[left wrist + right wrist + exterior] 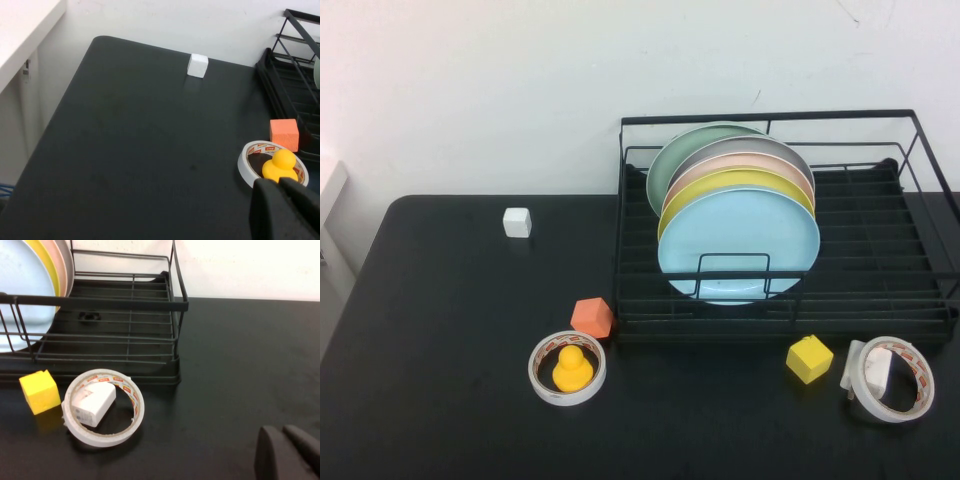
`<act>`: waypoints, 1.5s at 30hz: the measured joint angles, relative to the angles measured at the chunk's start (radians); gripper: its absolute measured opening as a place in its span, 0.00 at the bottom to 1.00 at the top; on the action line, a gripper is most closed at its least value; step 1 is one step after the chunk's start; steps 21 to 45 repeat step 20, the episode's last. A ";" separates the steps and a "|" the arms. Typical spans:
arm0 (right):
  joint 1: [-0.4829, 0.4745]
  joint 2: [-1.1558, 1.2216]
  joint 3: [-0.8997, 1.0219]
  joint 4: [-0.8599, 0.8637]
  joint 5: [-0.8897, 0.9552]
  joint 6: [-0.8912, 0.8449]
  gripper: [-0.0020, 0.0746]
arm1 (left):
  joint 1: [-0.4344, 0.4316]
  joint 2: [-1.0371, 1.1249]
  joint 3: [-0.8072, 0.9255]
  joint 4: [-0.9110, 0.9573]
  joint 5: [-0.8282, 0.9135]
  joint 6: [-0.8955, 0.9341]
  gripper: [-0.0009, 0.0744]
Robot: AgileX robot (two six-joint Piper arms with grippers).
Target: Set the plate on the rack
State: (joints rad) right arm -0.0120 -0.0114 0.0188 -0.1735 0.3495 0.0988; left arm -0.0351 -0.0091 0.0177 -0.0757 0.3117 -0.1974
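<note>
The light blue plate [740, 240] stands upright in the black wire rack [770, 117], at the front of a row of plates. Its edge also shows in the right wrist view [20, 290], behind the rack's front rail [100, 302]. Neither arm shows in the high view. My left gripper [281, 184] is shut and empty, well above the table just short of a tape ring with a yellow duck. My right gripper [283, 432] is shut and empty, over bare table to the right of the rack.
Behind the blue plate stand yellow [735, 180], pink, grey and pale green [670, 160] plates. On the table lie a white cube [517, 222], an orange cube [592, 317], a tape ring with a duck [568, 368], a yellow cube [809, 358] and a tape ring around a white block [890, 378].
</note>
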 joint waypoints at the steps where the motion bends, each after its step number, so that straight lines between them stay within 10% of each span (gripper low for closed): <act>1: 0.000 0.000 0.000 0.000 0.000 0.000 0.02 | 0.000 0.000 0.000 0.000 0.000 0.000 0.01; 45: 0.009 0.000 0.000 -0.002 0.001 0.000 0.02 | 0.000 0.000 0.000 0.002 0.000 0.000 0.01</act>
